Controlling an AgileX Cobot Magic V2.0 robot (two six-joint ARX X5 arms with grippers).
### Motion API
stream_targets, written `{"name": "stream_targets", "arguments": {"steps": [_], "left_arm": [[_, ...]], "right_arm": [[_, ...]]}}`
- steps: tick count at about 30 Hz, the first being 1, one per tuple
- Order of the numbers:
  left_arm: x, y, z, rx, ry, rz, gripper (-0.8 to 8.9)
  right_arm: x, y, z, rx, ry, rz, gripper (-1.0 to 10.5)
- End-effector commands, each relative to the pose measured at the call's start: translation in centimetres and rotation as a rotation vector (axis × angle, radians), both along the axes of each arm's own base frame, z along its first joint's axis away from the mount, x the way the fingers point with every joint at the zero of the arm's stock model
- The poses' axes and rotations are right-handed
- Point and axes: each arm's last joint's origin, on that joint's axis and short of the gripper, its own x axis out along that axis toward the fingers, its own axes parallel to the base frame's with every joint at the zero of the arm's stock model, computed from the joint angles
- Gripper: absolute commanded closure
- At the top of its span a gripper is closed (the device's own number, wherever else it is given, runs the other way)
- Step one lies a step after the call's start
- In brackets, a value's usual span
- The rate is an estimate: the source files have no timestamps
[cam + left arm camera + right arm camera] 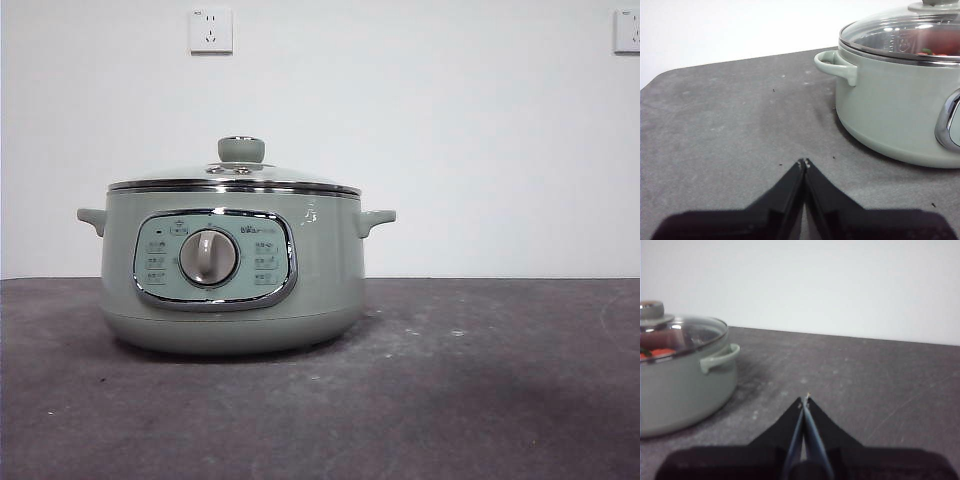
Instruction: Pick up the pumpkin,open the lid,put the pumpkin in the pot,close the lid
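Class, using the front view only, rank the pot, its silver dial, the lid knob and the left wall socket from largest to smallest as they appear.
1. pot
2. dial
3. wall socket
4. knob

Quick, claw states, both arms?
Left claw: closed, holding nothing, beside the pot.
Right claw: closed, holding nothing.

A dark grey table meets a white wall bearing two white sockets
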Motion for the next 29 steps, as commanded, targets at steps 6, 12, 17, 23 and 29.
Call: {"name": "stream_targets", "arguments": {"steps": [6,12,17,23,29], "left_arm": [[0.1,0.0,-0.5,-0.006,0.012,0.006,8.17],[0.1,0.0,-0.5,-0.006,0.012,0.006,8.17],[0.1,0.0,-0.5,-0.006,0.012,0.006,8.17],[0.1,0.0,-0.5,-0.006,0.012,0.006,8.17],[0.1,0.0,-0.5,-0.006,0.011,0.006,8.17]], "right_arm": [[0.4,0.0,-3.3,0.055,0.076,-0.010,9.5],[0.3,-0.1,-3.8,0.049,0.129,-0.033,9.5],[0.3,-0.1,-4.0,0.054,0.152,-0.032,9.5],[0.3,-0.1,-4.0,0.070,0.155,-0.034,9.5],[0.3,-0.1,-4.0,0.070,0.155,-0.034,9.5]]}}
